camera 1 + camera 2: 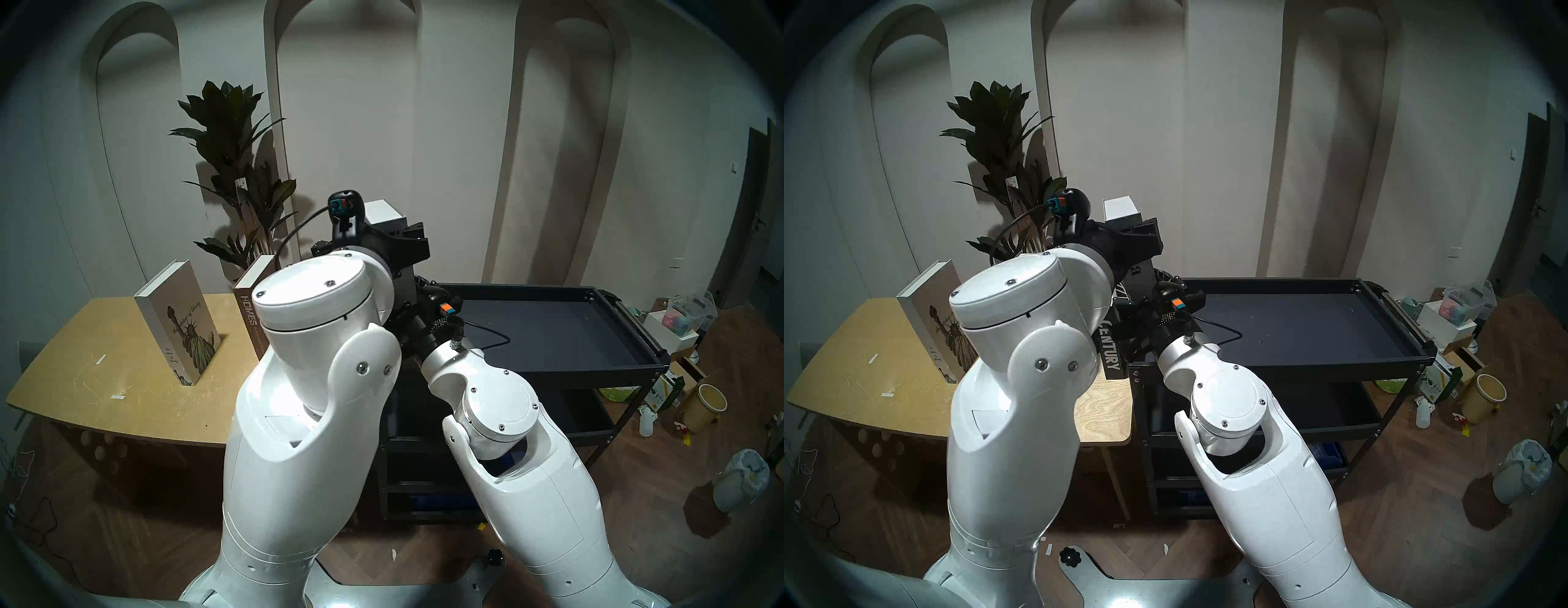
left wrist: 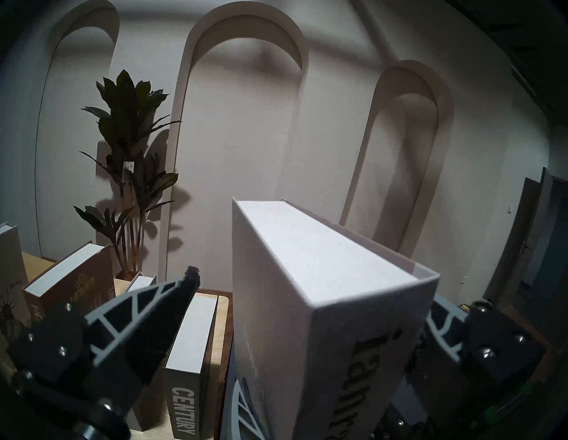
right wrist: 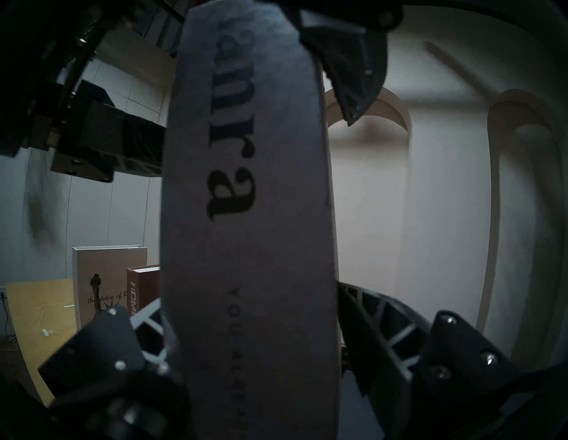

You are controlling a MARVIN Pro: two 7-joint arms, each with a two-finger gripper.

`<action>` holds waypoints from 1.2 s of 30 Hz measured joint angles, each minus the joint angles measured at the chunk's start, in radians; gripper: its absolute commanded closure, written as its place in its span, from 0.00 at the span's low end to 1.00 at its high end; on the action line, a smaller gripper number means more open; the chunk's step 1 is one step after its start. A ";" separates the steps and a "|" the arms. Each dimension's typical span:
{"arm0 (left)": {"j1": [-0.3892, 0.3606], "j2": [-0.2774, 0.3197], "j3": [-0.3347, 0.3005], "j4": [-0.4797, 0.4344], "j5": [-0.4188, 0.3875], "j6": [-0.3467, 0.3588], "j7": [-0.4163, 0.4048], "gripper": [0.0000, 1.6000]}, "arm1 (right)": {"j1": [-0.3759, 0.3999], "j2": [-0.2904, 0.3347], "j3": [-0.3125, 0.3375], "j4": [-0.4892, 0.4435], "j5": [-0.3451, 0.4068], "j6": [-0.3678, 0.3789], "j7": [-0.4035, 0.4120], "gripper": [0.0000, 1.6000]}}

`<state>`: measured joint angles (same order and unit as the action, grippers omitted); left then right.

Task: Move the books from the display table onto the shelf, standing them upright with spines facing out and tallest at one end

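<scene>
The grey "ianra" book (image 1: 382, 212) stands upright in the air between the plywood table (image 1: 85, 361) and the black cart's top tray (image 1: 594, 365). My right gripper (image 3: 249, 292) is shut on its lower spine (image 3: 246, 215). My left gripper (image 2: 312, 282) is open around its top (image 2: 307, 276); one finger (image 2: 153, 322) stands apart from the cover. On the table stand the white Statue of Liberty book (image 1: 182, 318), the brown "HOMES" book (image 1: 250, 314) and the black "CENTURY" book (image 2: 187, 368). I cannot make out the "Discontent" book.
A potted plant (image 1: 237, 170) stands behind the table against the arched wall. On the floor right of the cart lie boxes (image 1: 679, 327), a yellow bucket (image 1: 706, 403) and a lined bin (image 1: 740, 479). The cart's lower tiers (image 1: 1335, 420) sit under the tray.
</scene>
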<state>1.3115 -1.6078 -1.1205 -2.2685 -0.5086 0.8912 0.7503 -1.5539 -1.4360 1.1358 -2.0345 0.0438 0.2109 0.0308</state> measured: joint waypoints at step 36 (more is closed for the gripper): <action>-0.057 0.103 -0.154 0.051 -0.089 -0.072 -0.243 0.00 | 0.116 -0.008 0.004 0.002 0.028 0.134 0.054 1.00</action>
<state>1.2549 -1.5051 -1.2741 -2.2178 -0.5972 0.8191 0.5077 -1.4383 -1.4435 1.1395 -2.0323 0.0717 0.3453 0.0852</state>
